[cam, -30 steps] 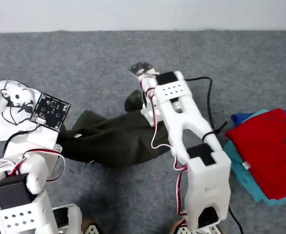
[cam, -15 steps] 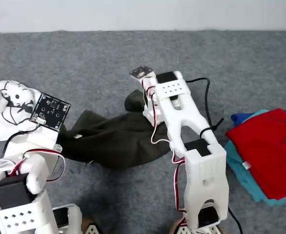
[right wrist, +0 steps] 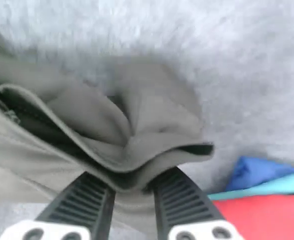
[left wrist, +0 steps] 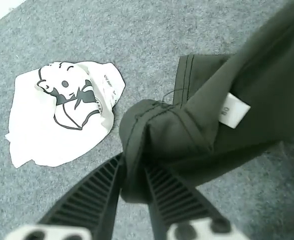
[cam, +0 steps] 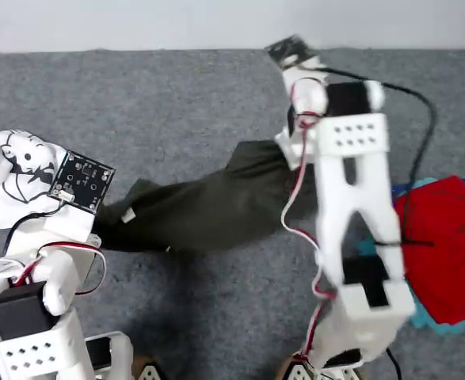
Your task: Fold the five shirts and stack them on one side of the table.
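I have the dark green shirt (cam: pixel 208 210) pulled out across the middle of the table (cam: pixel 137 95). My left claw (left wrist: pixel 134 175) is clamped on a bunched hem near the label. My right claw (right wrist: pixel 131 185) is pinched on a fold at the other end, possibly a shoulder or sleeve, though the view is too close for me to tell.

I judge this to be the spreading step. Next I should keep the cloth taut and lower it flat before folding.

The far side of the table gives open room. The white shirt (cam: pixel 10 170) crowds the left edge. The stack topped by the red shirt (cam: pixel 446 237) sits by the right edge, just beside my right arm, so I must not drag across it.
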{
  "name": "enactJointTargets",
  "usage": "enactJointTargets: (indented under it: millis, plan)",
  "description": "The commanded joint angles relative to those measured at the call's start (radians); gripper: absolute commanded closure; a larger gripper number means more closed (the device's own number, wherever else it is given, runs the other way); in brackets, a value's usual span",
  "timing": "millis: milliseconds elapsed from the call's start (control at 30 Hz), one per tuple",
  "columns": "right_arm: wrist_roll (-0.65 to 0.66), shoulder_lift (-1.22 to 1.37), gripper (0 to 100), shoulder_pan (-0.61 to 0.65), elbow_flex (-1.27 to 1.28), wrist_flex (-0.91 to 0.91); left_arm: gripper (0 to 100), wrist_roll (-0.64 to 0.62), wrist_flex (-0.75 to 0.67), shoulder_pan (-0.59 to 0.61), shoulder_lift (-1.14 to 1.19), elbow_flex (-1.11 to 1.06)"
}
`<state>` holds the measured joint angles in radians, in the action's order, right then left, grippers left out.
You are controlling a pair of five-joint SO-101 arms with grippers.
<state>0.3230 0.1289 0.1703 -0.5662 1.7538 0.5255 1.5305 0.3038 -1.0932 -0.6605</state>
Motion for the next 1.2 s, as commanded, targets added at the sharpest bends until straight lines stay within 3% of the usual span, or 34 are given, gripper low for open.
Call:
enactJointTargets:
  millis: [0, 100, 333, 533, 733, 967, 1167]
  plan:
    - [0.009, -0.191, 98.8, -0.01, -0.043, 0.038, 99, -0.008, -0.058, 0.002, -0.011, 0.065]
    - [0.003, -0.314, 98.8, -0.015, -0.043, 0.004, 99, -0.034, -0.137, 0.002, -0.011, 0.148]
    - [0.002, -0.63, 98.8, -0.01, -0.043, -0.12, 99, -0.222, -0.347, 0.002, -0.011, 0.255]
    - [0.003, -0.733, 98.8, -0.015, 0.011, -0.139, 99, -0.258, -0.308, 0.002, -0.009, 0.252]
    - [0.008, -0.73, 98.0, -0.01, 0.272, -0.179, 99, -0.258, -0.308, 0.002, -0.011, 0.259]
    - [-0.002, -0.733, 81.2, -0.01, 0.459, -0.223, 99, -0.258, -0.304, 0.002, -0.011, 0.252]
    - [-0.051, -0.73, 80.5, -0.01, 0.586, -0.259, 99, -0.259, -0.304, 0.0, -0.011, 0.176]
